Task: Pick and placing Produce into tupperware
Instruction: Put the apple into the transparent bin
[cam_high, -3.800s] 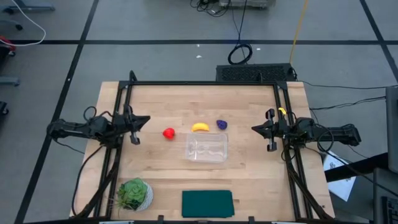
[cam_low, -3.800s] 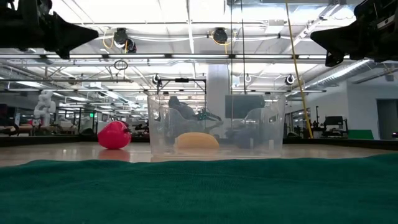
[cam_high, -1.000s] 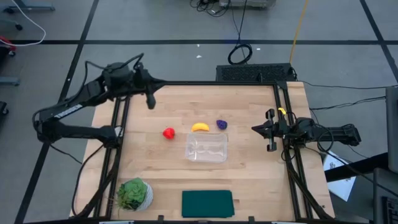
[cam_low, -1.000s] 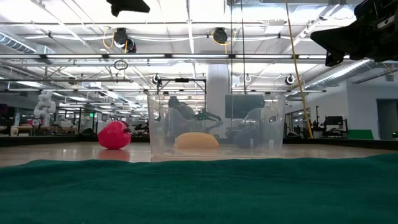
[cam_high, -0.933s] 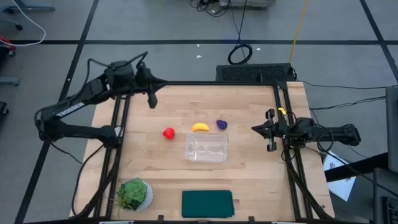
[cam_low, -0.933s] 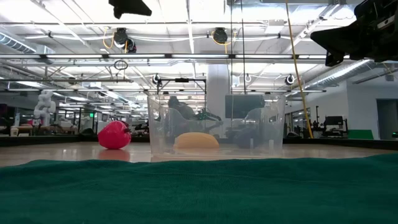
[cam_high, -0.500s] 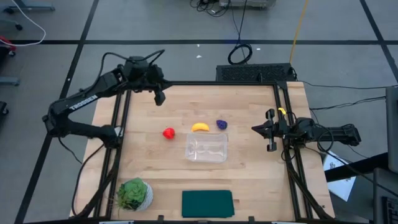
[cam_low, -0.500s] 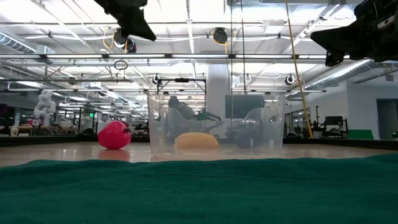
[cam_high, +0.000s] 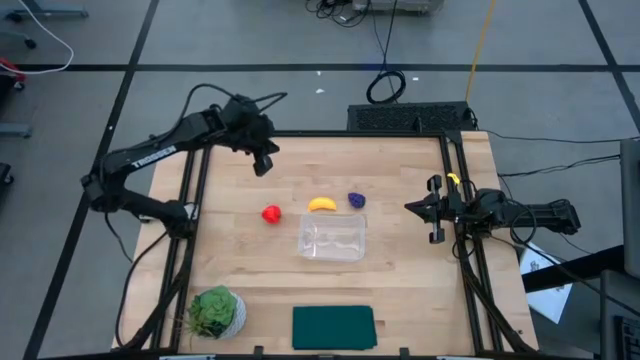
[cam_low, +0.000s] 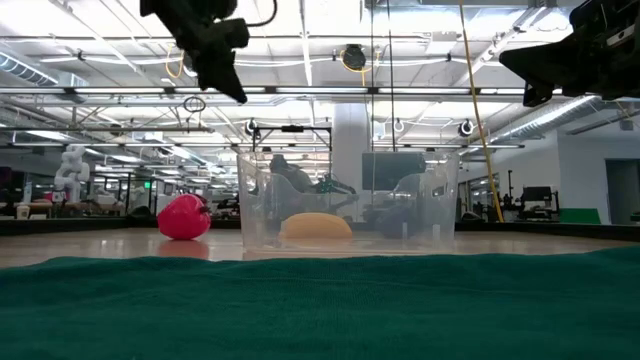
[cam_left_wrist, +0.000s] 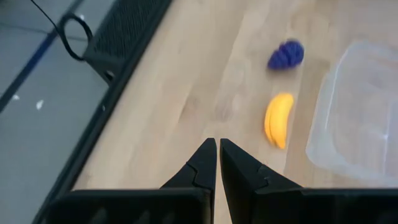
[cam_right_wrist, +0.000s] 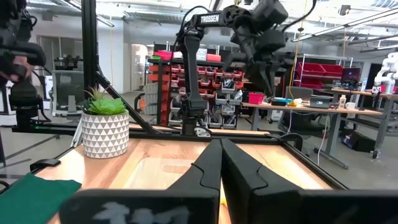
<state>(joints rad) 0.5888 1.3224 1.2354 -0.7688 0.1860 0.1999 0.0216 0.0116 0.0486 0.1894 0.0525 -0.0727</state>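
Observation:
A red round fruit (cam_high: 271, 213), a yellow banana (cam_high: 322, 204) and a purple grape cluster (cam_high: 356, 200) lie in a row on the wooden table, just beyond the clear tupperware (cam_high: 332, 238). The tupperware holds nothing. My left gripper (cam_high: 265, 169) hangs shut in the air over the table's far left part, slanting down; its wrist view shows the banana (cam_left_wrist: 278, 119), the grapes (cam_left_wrist: 286, 55) and a tupperware corner (cam_left_wrist: 357, 112) ahead. My right gripper (cam_high: 408, 206) rests shut at the table's right side, pointing left.
A potted green plant (cam_high: 215, 312) stands at the near left and a dark green cloth (cam_high: 333, 327) lies at the near edge. Black frame rails (cam_high: 330, 134) run along the far, left and right sides. A black box (cam_high: 410, 117) sits behind the far edge.
My left gripper has swung from the left edge toward the table's right and far side, tipping further downward, and it has stayed shut. The produce and the tupperware have not moved.

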